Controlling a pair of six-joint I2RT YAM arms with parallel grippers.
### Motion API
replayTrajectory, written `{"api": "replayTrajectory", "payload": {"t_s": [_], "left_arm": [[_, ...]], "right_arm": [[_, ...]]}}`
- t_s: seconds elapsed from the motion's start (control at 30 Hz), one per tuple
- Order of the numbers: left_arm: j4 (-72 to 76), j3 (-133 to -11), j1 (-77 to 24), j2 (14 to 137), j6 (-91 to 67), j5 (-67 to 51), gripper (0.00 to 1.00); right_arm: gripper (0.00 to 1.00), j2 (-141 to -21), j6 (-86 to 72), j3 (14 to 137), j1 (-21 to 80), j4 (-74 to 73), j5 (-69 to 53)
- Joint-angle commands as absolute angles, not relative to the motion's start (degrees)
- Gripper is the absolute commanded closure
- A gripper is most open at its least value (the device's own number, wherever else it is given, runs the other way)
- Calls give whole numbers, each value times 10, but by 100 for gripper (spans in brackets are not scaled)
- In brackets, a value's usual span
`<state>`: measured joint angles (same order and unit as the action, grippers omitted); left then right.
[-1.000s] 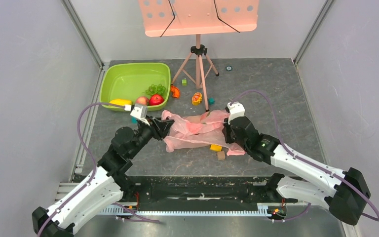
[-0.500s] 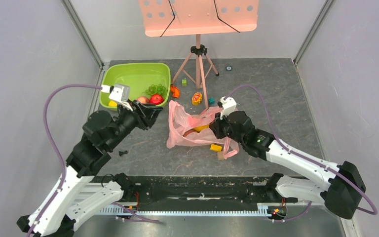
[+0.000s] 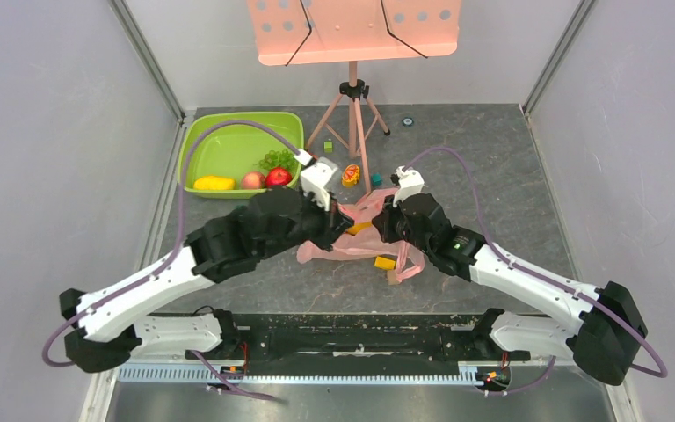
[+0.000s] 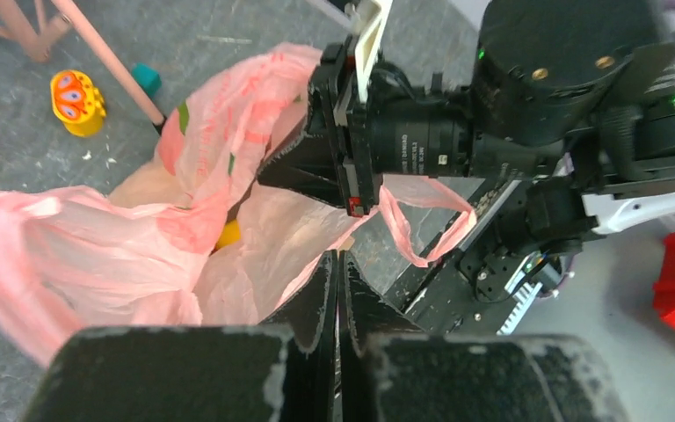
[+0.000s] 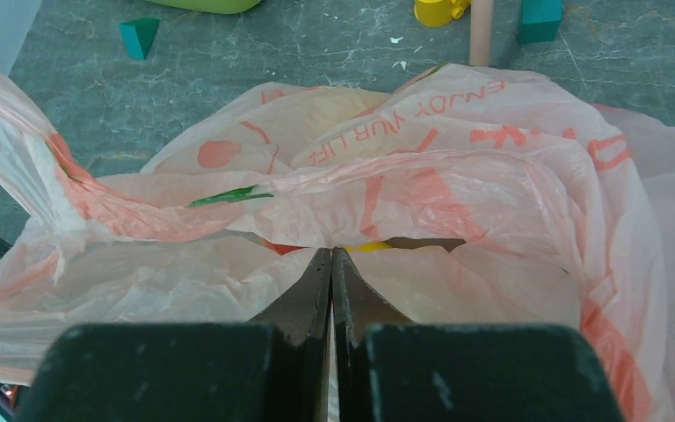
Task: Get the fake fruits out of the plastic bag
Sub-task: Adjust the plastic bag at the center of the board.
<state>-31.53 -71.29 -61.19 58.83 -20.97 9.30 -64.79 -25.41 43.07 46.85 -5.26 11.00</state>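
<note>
The pink plastic bag (image 3: pixel 352 249) lies crumpled in mid-table. My right gripper (image 3: pixel 380 227) is shut on its rim (image 5: pixel 331 249) and holds the mouth up. A yellow fake fruit (image 5: pixel 373 247) and a red one (image 5: pixel 281 248) show inside the opening. My left gripper (image 3: pixel 341 225) is shut, its tip (image 4: pixel 337 255) well above the bag; I see nothing held in it. The yellow fruit (image 4: pixel 227 234) shows through the bag, and the right gripper (image 4: pixel 274 174) faces me. A yellow fruit (image 3: pixel 214 183), a peach (image 3: pixel 252 179) and a red apple (image 3: pixel 277 177) lie in the green basin (image 3: pixel 228 132).
A yellow cube (image 3: pixel 385 262) and a tan cube (image 3: pixel 394 277) lie by the bag's near edge. The music stand's tripod (image 3: pixel 352 123) stands behind the bag, with a yellow-orange toy (image 3: pixel 350 175), a teal block (image 3: pixel 376 179) and an orange piece (image 3: pixel 312 163) around its legs. Green grapes (image 3: pixel 277 160) sit in the basin.
My left arm went from the bag to the basin and has now swung back right to the bag, jaws shut. The right gripper kept its hold and shifted slightly left.
</note>
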Motion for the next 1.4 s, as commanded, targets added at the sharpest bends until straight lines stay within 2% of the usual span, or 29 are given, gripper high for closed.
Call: {"api": "replayTrajectory", "payload": {"t_s": [0.0,0.2,0.5,0.9,1.17,1.37], "left_arm": [[-267,-702,-640,635,-237,162,98],[-251,-687,-641,703,-236,200,98],[-182,-629,-641,767,-246,186,98],[-117,-622,-619,849,-243,239,98],[-94,-597,-570,878,-241,230,98],[-58,-520,-541,839,-265,242,98]], "right_arm": [[100,-637,-289,446,465,-39,108],[100,-620,-304,422,465,-30,125],[100,-605,-306,392,465,-14,142],[100,-636,-294,390,464,-5,153],[100,-651,-288,363,465,-5,171],[100,-636,-284,291,465,-7,202]]}}
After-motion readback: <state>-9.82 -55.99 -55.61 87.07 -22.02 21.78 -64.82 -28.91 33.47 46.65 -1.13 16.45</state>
